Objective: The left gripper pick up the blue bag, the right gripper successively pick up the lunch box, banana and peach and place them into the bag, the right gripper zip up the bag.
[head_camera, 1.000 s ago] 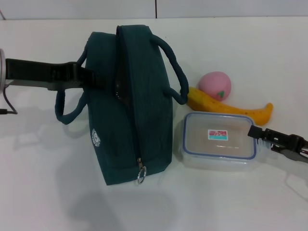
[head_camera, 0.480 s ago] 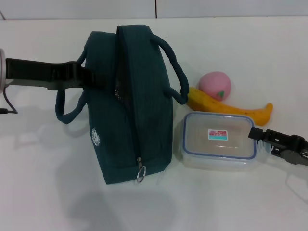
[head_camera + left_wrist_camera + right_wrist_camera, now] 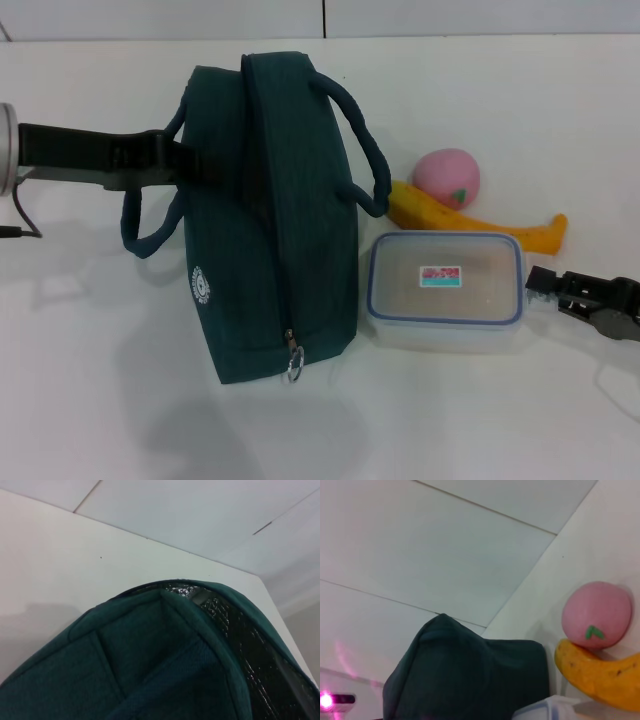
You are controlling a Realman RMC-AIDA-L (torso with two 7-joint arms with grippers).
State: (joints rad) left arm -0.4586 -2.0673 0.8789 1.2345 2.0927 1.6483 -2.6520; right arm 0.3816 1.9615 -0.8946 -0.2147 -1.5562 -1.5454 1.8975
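Bag held upright, lunch box not yet gripped.
Left gripper (image 3: 170, 160) clamps bag (image 3: 275, 220); right gripper (image 3: 535, 283) closing at lunch box (image 3: 445, 288); banana (image 3: 470, 222) and peach (image 3: 447, 178) lie behind.

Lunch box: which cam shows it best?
Head view. The lunch box shows whole, lid and sticker up, between the blue bag and the right pincer. Right wrist view catches only a pale corner; left wrist view shows none of it.

Lunch box (image 3: 445, 291) hemmed by blue bag (image 3: 270, 220) and banana (image 3: 470, 222).
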